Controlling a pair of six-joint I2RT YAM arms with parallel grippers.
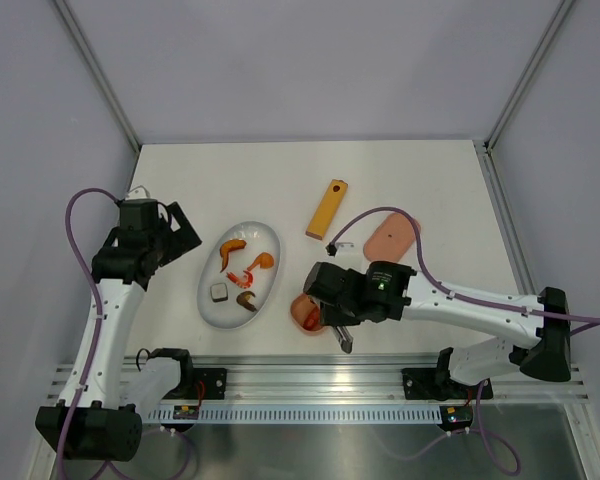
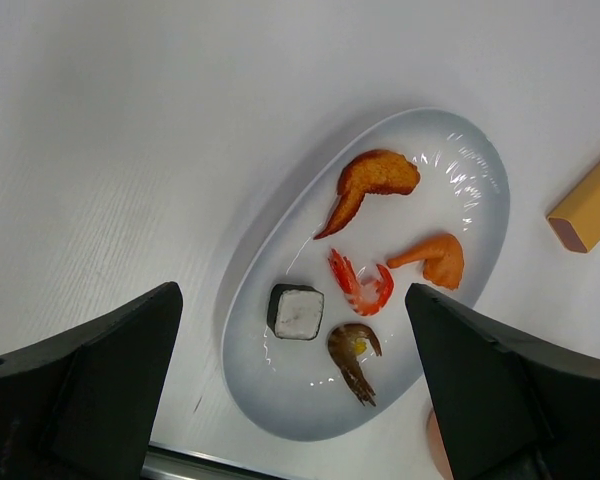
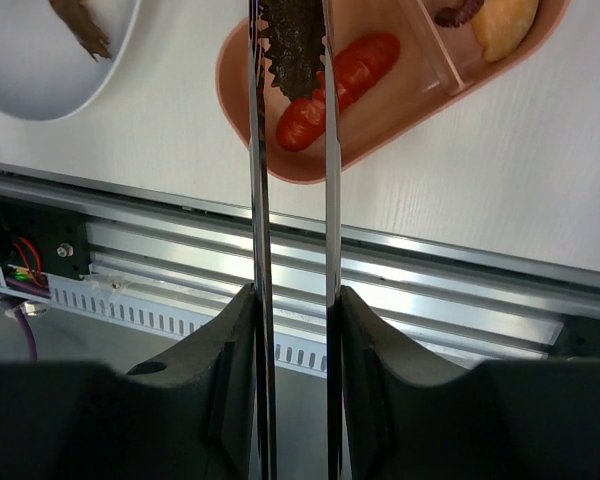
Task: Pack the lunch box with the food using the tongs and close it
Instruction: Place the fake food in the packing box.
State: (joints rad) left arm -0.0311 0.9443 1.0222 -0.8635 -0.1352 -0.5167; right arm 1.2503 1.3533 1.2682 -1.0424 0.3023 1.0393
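Observation:
My right gripper (image 3: 295,330) is shut on the silvery tongs (image 3: 257,200). The tongs' tips pinch a dark brown piece (image 3: 292,50) over the pink lunch box (image 3: 280,172). Red sausages (image 3: 340,85) lie in that compartment. The other compartment holds a yellow-orange piece (image 3: 505,25) and a dark curl (image 3: 460,12). The pink lid (image 1: 390,238) lies apart, further back on the right. My left gripper (image 2: 300,400) hangs open above the white plate (image 2: 270,400). On the plate are a dark-and-white cube (image 2: 298,310), a red shrimp (image 2: 360,285), a brown shrimp (image 2: 352,355) and two orange pieces (image 2: 375,175).
A yellow-orange long box with a hole (image 1: 327,208) lies behind the plate and the lid. The metal rail (image 3: 380,270) runs along the table's near edge, just below the lunch box. Grey walls enclose the table on three sides.

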